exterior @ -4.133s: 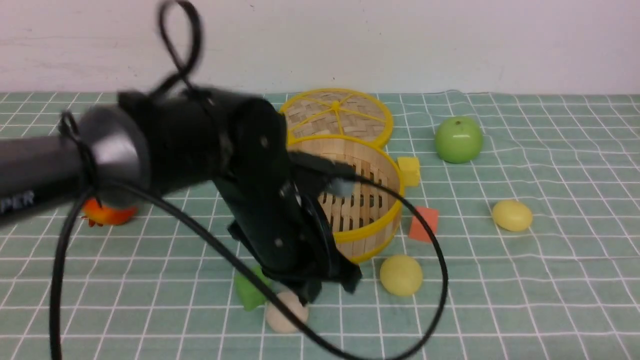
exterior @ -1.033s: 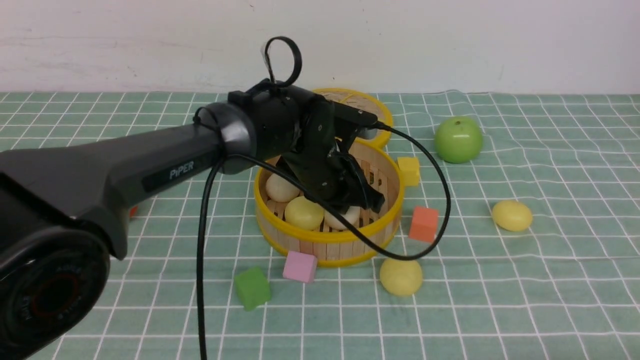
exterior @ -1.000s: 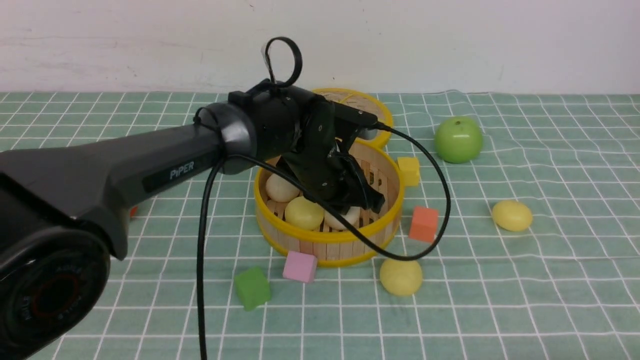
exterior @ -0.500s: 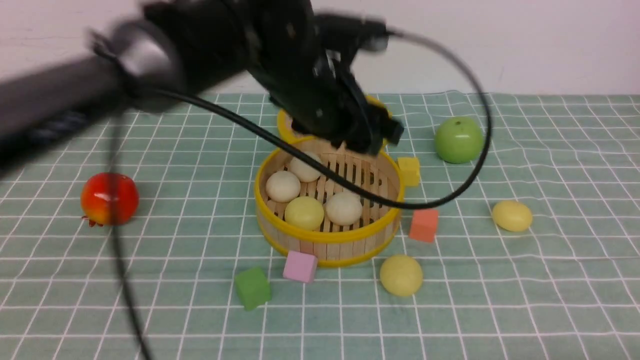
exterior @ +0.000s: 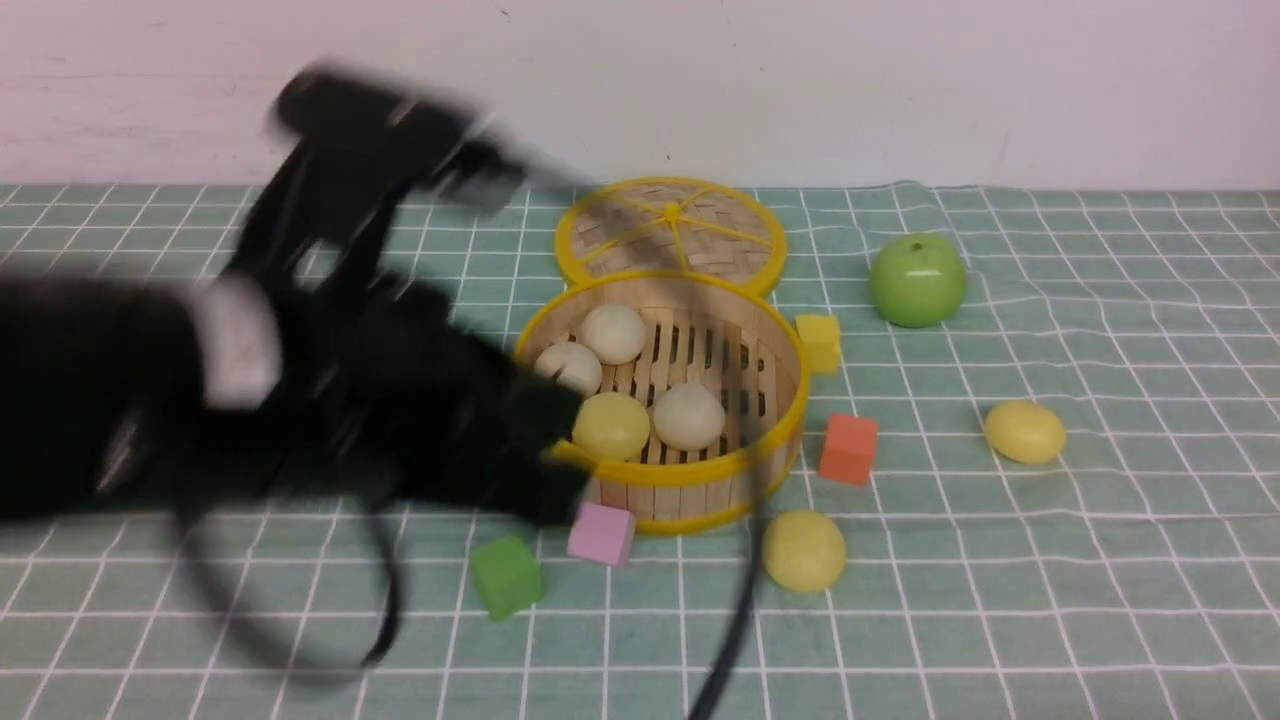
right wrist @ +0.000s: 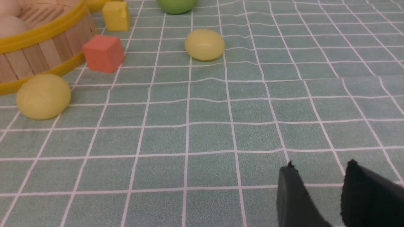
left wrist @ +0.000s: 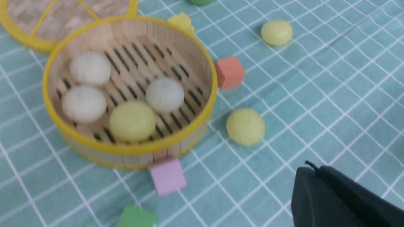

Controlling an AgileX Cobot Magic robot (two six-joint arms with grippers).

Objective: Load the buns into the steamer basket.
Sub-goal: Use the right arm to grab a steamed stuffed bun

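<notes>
The steamer basket point(exterior: 662, 472) stands mid-table and holds three beige-white buns point(exterior: 614, 333) point(exterior: 568, 367) point(exterior: 689, 415) and one pale yellow bun point(exterior: 611, 424). Two pale yellow buns lie on the cloth: one just in front of the basket's right side point(exterior: 803, 550), one further right point(exterior: 1024, 431). My left arm point(exterior: 400, 400) is a motion blur to the left of the basket. In the left wrist view the left gripper point(left wrist: 311, 168) is shut and empty, off to one side of the basket point(left wrist: 132, 150). My right gripper point(right wrist: 318, 167) is open and empty, low over bare cloth.
The woven lid point(exterior: 670, 232) lies behind the basket, with a green apple point(exterior: 917, 280) to its right. A yellow cube point(exterior: 818, 342), an orange cube point(exterior: 848, 448), a pink cube point(exterior: 601, 533) and a green cube point(exterior: 508, 577) sit close around the basket.
My left gripper took a beige-white bun from the front of the table, let it go in the basket, rose, and has now swung left and down, hiding the red fruit.
</notes>
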